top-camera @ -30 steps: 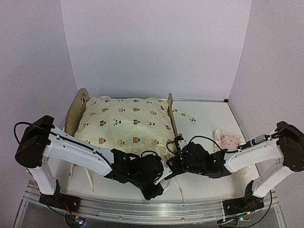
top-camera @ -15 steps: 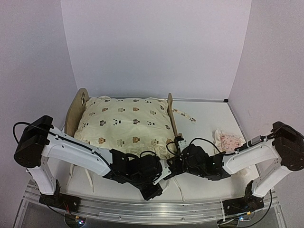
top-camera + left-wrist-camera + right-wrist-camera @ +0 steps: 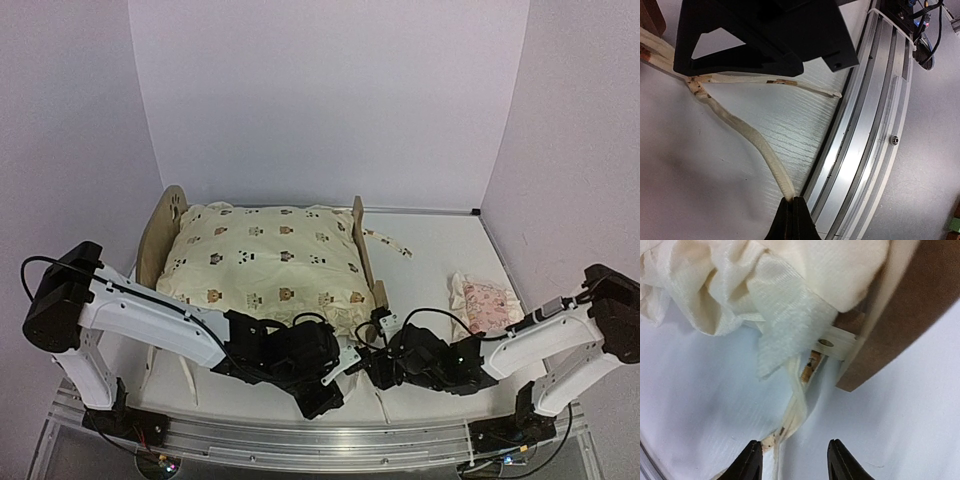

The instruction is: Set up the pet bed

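Right arm (image 3: 545,330) has sagged lower and backed off the bed's footboard corner a bit, while the left arm (image 3: 150,315) barely budged. White table (image 3: 440,240) under everything. The light-wood pet bed (image 3: 153,230), rounded paw-print headboard and flat footboard, carries a puffy cream animal-print cushion (image 3: 265,260) between its two boards. A small pink ruffled pillow (image 3: 485,300) lies well apart, past the footboard. By the bed's near footboard corner, the left gripper (image 3: 792,215) is pinched together on a thin cream fabric tie (image 3: 750,140). The right gripper (image 3: 795,460) has its fingers apart, with a tie strip lying between them.
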